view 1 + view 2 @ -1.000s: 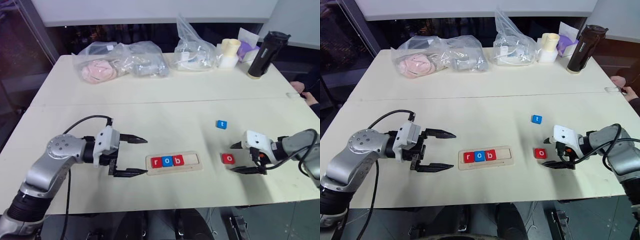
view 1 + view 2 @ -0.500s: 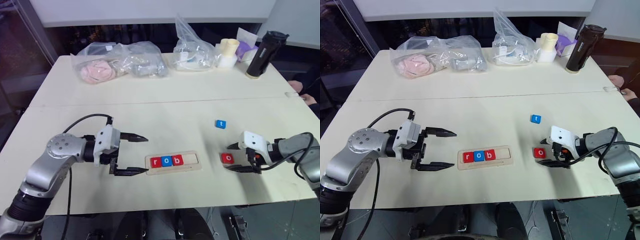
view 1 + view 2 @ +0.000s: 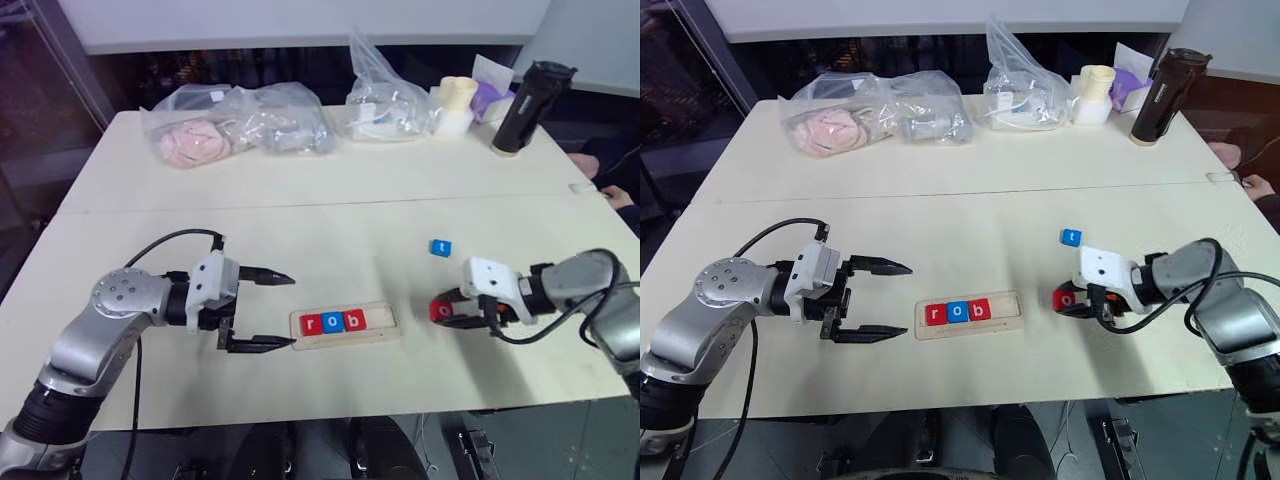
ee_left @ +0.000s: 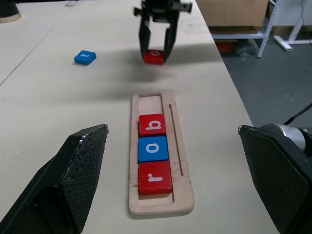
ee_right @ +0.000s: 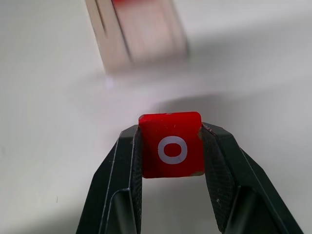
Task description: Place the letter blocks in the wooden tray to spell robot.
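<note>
Table (image 3: pixel 330 215): lying pale, bags along its far edge.
Wooden tray (image 3: pixel 346 323): holding r, o, b.
Right gripper (image 5: pixel 170 151): clamping red o block (image 5: pixel 169 145) beside tray.
Left gripper (image 3: pixel 262 310): gaping, holding nothing.
Blue t block (image 3: pixel 441 247): lying apart.

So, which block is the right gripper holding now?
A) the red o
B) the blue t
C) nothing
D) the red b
A: the right gripper is shut on the red o block, which sits between its two black fingers, while the blue t block lies apart on the table.
</note>
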You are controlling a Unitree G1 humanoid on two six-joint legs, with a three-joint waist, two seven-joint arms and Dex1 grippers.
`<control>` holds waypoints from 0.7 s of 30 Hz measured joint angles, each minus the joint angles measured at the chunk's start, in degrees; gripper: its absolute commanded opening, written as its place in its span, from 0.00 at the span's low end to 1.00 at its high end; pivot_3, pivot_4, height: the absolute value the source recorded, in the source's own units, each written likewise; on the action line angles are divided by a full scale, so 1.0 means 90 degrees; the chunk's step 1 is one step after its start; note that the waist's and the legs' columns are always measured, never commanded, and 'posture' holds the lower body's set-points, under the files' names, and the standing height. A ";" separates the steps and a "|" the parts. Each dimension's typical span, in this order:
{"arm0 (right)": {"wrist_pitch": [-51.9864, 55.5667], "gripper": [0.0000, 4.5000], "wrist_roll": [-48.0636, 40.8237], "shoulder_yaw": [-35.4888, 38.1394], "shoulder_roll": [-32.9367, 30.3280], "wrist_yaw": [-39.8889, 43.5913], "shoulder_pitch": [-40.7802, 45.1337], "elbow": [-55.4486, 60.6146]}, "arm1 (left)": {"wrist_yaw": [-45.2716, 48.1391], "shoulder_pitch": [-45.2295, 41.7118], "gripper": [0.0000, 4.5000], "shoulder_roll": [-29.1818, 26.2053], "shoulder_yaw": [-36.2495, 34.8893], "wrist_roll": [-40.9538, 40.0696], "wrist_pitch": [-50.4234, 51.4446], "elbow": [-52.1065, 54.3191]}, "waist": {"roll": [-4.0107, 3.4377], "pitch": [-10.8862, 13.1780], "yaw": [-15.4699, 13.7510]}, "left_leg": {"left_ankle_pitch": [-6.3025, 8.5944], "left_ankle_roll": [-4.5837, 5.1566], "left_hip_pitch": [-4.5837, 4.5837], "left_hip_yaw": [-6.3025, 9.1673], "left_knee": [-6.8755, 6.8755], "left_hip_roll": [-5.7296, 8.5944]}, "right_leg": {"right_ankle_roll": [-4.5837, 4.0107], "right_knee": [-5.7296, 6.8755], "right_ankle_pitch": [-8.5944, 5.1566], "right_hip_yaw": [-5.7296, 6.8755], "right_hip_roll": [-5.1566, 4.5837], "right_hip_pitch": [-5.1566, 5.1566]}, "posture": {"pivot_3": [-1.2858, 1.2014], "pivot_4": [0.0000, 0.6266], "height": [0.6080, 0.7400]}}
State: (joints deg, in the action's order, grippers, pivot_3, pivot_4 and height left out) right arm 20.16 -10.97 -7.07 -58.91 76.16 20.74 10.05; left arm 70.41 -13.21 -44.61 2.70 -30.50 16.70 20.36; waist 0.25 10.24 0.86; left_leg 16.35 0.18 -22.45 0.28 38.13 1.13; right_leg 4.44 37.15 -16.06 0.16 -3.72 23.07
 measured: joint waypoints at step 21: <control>0.0275 0.25 0.0666 -0.1577 0.1131 -0.0087 0.0743 -0.0006 | -0.0222 0.0179 1.00 0.0022 -0.0017 -0.0012 0.0036 0.0163 | 0.0000 0.0000 -0.0135 | -0.0003 -0.0004 -0.0041 0.0001 0.0005 0.0007 | -0.0003 -0.0001 0.0004 0.0003 -0.0006 0.0035 | 0.52 0.24 1.00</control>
State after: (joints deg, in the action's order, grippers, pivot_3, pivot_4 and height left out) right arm 22.63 -4.97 -21.27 -48.74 75.38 27.43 10.00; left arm 68.41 -11.60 -44.41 2.55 -30.61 17.02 21.83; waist 0.25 10.23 -0.36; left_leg 16.33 0.14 -22.82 0.29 38.18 1.20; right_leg 4.40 37.14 -16.03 0.19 -3.78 23.38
